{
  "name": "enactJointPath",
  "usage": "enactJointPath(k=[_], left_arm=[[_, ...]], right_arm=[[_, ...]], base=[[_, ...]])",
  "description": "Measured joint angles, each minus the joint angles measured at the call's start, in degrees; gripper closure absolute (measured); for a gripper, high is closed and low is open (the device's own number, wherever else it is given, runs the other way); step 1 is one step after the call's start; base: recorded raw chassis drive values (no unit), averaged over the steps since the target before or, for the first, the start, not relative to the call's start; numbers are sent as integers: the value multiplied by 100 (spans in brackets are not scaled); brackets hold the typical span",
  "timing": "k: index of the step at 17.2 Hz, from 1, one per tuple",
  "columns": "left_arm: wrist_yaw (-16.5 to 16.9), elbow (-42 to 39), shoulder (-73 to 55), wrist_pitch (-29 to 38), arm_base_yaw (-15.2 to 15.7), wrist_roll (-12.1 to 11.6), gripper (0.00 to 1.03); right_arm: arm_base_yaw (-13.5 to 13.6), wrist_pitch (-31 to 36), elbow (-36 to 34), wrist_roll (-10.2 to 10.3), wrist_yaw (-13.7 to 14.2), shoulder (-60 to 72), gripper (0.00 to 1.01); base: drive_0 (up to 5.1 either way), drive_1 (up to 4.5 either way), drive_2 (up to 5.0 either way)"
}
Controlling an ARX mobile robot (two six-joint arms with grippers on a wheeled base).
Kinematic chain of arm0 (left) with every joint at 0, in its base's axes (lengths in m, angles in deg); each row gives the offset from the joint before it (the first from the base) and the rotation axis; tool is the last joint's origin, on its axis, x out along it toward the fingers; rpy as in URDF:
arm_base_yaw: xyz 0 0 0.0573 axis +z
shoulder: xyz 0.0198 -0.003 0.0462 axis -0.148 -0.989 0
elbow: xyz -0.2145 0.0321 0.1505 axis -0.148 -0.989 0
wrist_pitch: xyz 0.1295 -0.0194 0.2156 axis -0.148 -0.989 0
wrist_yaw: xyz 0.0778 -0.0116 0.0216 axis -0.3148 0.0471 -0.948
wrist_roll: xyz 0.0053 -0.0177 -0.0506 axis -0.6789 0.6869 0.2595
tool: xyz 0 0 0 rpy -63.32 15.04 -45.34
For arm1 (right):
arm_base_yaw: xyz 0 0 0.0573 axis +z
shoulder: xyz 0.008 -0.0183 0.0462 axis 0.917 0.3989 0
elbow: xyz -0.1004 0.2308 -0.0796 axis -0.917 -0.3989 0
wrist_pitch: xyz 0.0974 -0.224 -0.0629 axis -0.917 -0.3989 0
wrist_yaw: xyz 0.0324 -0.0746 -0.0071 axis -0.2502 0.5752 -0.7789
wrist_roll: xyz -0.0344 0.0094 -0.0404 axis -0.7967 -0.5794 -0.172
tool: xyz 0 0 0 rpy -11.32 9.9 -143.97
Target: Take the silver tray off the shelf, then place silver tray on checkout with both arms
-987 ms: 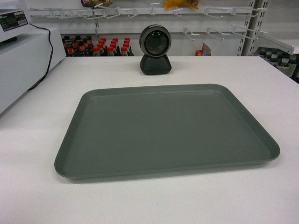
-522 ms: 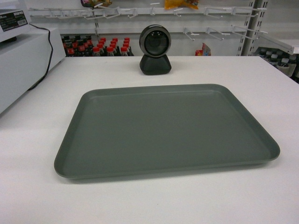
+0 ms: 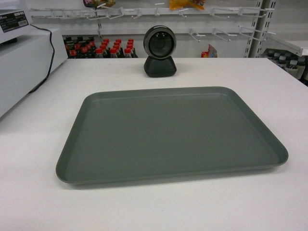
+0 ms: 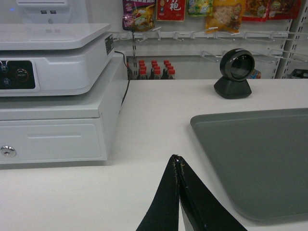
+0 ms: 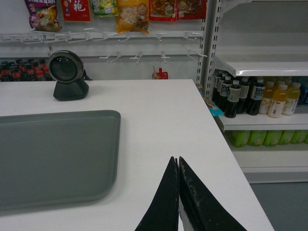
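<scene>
The silver tray (image 3: 171,132) lies flat on the white checkout (image 3: 38,144), a little in front of the round black scanner (image 3: 160,50). Neither arm shows in the head view. In the left wrist view my left gripper (image 4: 177,159) is shut with nothing in it, over bare counter to the left of the silver tray (image 4: 260,159). In the right wrist view my right gripper (image 5: 177,160) is shut and empty too, over bare counter to the right of the silver tray (image 5: 53,154). Both are apart from the tray.
A white cash register (image 4: 53,91) with a black cable stands at the counter's left. Store shelves with bottled drinks (image 5: 260,98) stand to the right, past the counter's right edge. Peg hooks with snack bags (image 4: 221,14) and red-capped bottles (image 3: 103,48) line the back wall.
</scene>
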Motion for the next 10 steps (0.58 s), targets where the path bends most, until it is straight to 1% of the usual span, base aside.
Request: enactJointPath(k=[2, 3, 4, 5, 8, 9, 10], left_arm=[[0, 0, 129, -129, 0, 2, 101], [-2, 9, 313, -400, 0, 0, 101], [15, 0, 846, -1156, 0, 2, 101], [13, 2, 1102, -1095, 0, -2, 101], [-11, 0, 1093, -1202, 0, 0, 101], [2, 0, 1093, -1187, 0, 0, 101], [-9, 0, 1093, -1150, 0, 0, 101]], right_arm=[[0, -186, 0, 0, 0, -212, 99], [0, -295, 0, 0, 0, -306, 99], [0, -385, 0, 0, 2, -402, 99], [0, -481, 0, 0, 2, -494, 99], [0, -643, 0, 0, -2, -658, 99], [0, -1069, 7, 0, 2, -914, 99], [0, -1659, 4, -2, -11, -1370, 99]], base=[[0, 0, 0], [0, 0, 0], [0, 0, 0], [0, 0, 0], [0, 0, 0], [0, 0, 0], [0, 0, 0]])
